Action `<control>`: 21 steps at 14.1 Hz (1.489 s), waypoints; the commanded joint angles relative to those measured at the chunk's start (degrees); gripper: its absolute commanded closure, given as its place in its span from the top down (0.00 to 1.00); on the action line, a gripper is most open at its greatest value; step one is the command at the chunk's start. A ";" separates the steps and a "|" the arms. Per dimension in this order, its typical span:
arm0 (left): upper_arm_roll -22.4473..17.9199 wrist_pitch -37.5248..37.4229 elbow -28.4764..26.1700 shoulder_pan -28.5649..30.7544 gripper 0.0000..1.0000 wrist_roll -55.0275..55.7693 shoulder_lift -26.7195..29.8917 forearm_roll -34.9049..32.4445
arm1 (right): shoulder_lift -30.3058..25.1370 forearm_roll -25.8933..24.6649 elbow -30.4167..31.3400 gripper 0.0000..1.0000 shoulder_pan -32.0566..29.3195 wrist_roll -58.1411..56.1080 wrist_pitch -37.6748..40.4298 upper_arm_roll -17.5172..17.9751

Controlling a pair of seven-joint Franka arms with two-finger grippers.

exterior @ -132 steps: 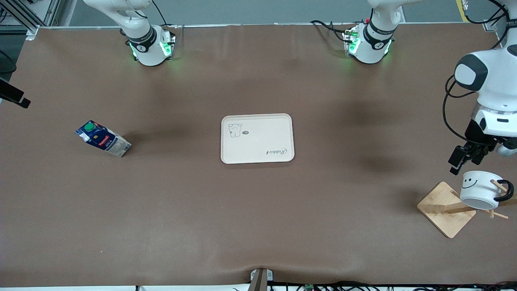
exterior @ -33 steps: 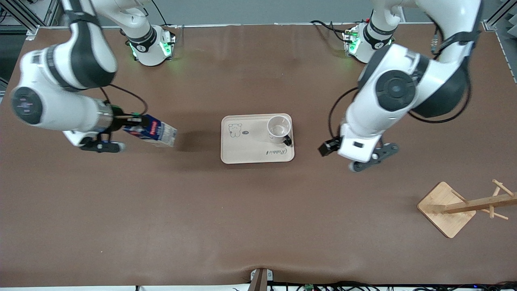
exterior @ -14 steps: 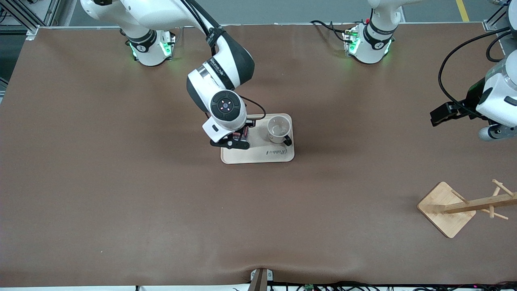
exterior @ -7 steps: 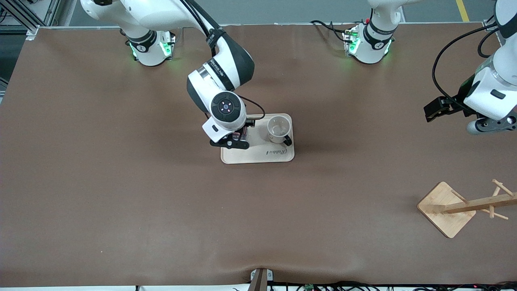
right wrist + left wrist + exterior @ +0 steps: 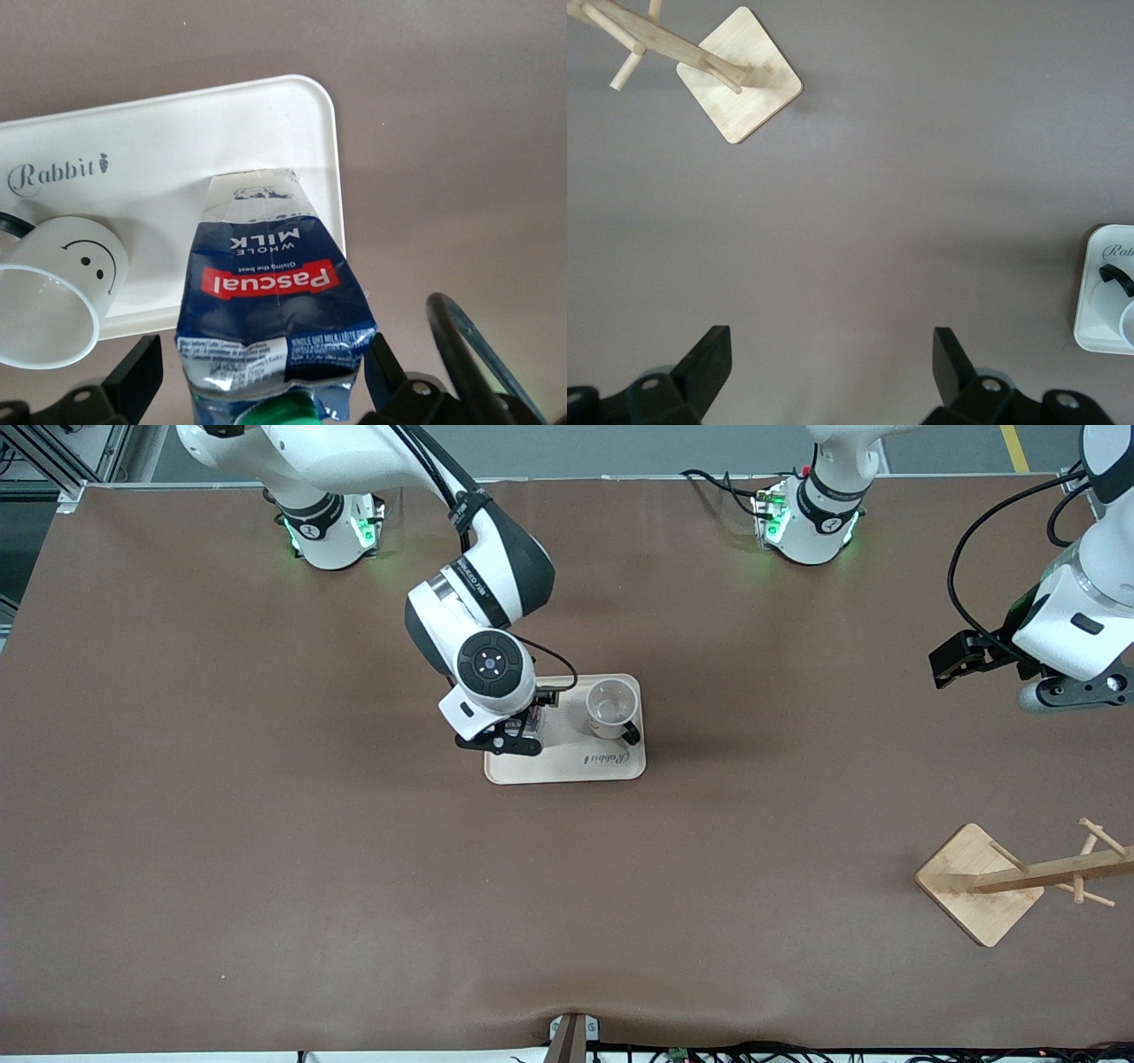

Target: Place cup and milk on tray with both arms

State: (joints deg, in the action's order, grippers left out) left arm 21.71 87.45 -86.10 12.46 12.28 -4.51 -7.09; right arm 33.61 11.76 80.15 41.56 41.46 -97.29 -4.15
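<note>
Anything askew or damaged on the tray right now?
Nothing stands out. The milk stands on the tray beside the upright cup, between the open right gripper's fingers. Its top looks creased. No spill shows.

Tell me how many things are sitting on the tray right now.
2. The cup stands on the tray toward the left arm's end. The milk stands beside it toward the right arm's end, between the right gripper's open fingers. Nothing else shows there.

On the tray (image 5: 611, 769), the milk (image 5: 275, 292) under the right gripper (image 5: 498, 737) and the cup (image 5: 611, 707) crowd the half farther from the front camera; the nearer strip with the "Rabbit" script lies bare.
</note>
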 commanded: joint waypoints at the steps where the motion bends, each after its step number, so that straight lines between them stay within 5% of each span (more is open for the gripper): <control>1: 0.27 1.14 -2.40 0.81 1.00 -1.47 2.14 -0.29 | -1.35 0.90 -2.70 1.00 -1.82 0.28 5.42 0.02; 10: 0.09 2.19 -3.01 1.78 1.00 -1.47 3.28 0.50 | -2.66 2.30 -17.56 1.00 -8.77 0.20 24.76 -0.33; 17: 0.09 9.31 -11.28 2.39 1.00 -1.47 7.68 0.76 | -10.48 3.71 -18.98 1.00 -22.29 -1.11 24.86 -0.16; 21: 0.09 10.54 -13.21 4.06 1.00 -1.12 9.00 7.35 | -14.52 2.22 -18.80 1.00 -30.11 -11.03 25.92 -0.59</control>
State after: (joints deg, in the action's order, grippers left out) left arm 21.57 96.04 -96.32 14.82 12.23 1.78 -2.65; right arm 21.56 14.20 61.06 15.59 34.33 -72.36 -5.38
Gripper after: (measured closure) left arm 0.000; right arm 0.000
